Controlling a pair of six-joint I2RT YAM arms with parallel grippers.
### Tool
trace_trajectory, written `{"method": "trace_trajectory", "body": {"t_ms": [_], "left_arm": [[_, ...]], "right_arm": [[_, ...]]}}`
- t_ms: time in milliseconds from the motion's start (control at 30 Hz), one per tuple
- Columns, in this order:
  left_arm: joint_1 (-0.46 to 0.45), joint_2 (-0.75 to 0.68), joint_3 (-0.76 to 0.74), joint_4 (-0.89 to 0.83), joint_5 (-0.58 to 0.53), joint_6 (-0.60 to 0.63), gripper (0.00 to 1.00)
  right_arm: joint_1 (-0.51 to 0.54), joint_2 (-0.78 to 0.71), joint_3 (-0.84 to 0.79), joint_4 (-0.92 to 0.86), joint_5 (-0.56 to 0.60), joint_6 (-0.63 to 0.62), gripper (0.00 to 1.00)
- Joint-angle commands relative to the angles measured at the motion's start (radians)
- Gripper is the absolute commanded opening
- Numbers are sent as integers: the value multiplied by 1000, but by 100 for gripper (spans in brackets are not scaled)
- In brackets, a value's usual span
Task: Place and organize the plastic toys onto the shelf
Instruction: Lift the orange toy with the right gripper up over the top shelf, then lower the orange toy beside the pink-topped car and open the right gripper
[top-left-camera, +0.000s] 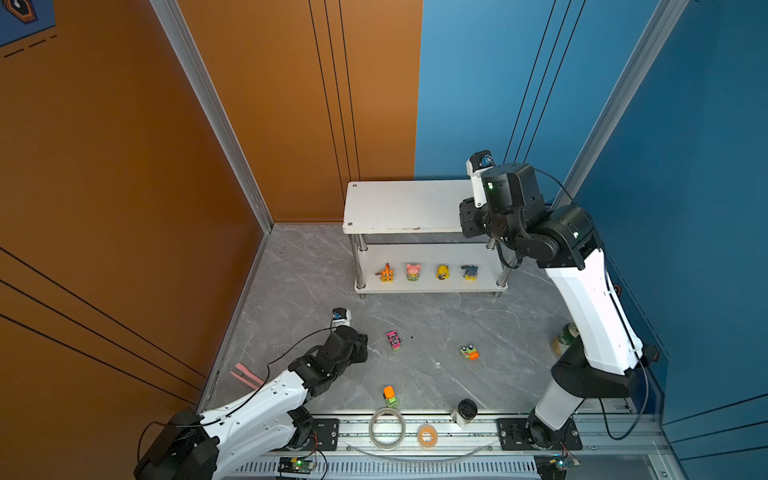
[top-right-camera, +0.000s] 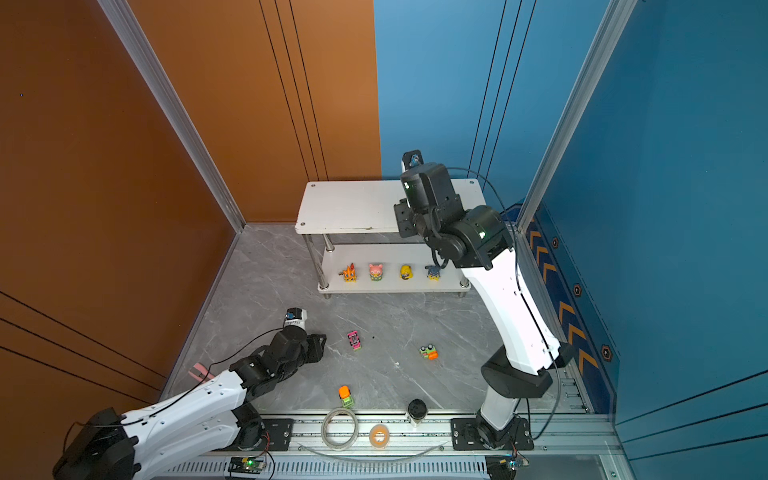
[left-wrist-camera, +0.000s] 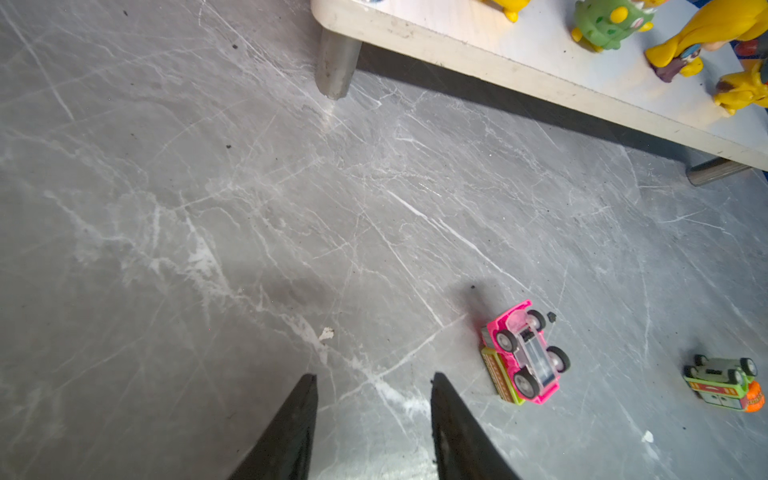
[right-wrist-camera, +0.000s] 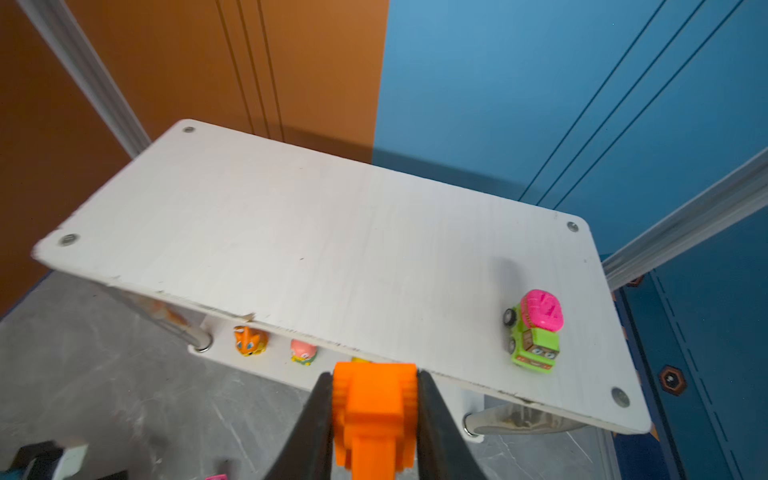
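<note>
The right gripper (right-wrist-camera: 374, 376) had its fingers closed on an orange car (right-wrist-camera: 374, 411), which was pinched between the two black pads. In both top views it was right of centre, at the right end of the upper board of the shelf (top-left-camera: 399, 203). A green car with a pink top (right-wrist-camera: 536, 332) stood wheels down on that board near one short end (the arm hid it from both top views). On the lower board four figurines stood in a row across the middle of the frame: orange (top-left-camera: 387, 273), pink (top-left-camera: 413, 272), yellow (top-left-camera: 443, 272) and blue-grey (top-left-camera: 470, 272). The left gripper (left-wrist-camera: 372, 376) hung low over the grey table (top-left-camera: 436, 316), left of centre in the lower half of the frame. Its fingers were partly open with nothing between them. Just to its right a pink car (top-left-camera: 393, 340) lay wheels up. Farther right a green car with an orange end (top-left-camera: 469, 352) was tipped over too. An orange-topped green car (top-left-camera: 390, 395) sat near the table's front edge, bottom centre.
</note>
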Motion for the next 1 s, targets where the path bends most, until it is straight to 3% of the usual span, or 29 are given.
{"method": "trace_trajectory", "body": {"t_ms": [0,600,967], "left_arm": [[13,6,-18,-26,-1,5,46],[12,109,-4,32,14,-12,46],[9,110,4,29,19,-15,46]], "right_arm": [[-51,56,44,-46,-75,-18,16],[-188,171,40,-34,-252,45,15],[-216,200,32,-35,-273,56,21]]}}
